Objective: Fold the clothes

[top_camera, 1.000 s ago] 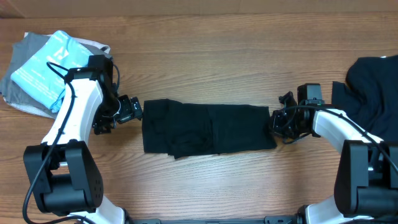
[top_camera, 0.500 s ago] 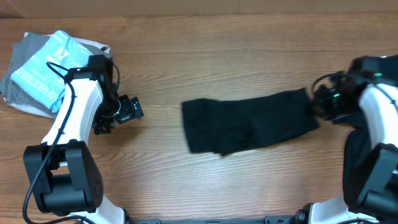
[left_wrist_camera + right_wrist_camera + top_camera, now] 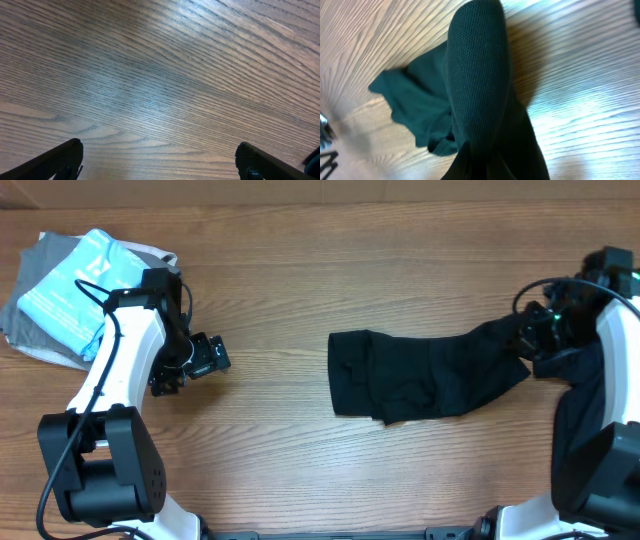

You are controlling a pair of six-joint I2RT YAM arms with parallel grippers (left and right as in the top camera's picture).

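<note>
A folded black T-shirt (image 3: 420,373) lies as a long strip on the wooden table, right of centre. Its right end rises to my right gripper (image 3: 528,335), which is shut on it. The right wrist view shows both black fingertips pinching the dark cloth (image 3: 415,110), with the rest of the shirt trailing away on the wood. My left gripper (image 3: 207,360) stands open over bare wood on the left, well clear of the shirt. Its two fingertips (image 3: 62,159) are far apart with nothing between them.
A heap of grey and light blue clothes (image 3: 75,285) sits at the back left corner. More black cloth (image 3: 582,395) lies at the right edge under my right arm.
My right gripper has dragged the folded shirt a long way to the right, and its held end now lifts off the table. The left arm has not moved.
</note>
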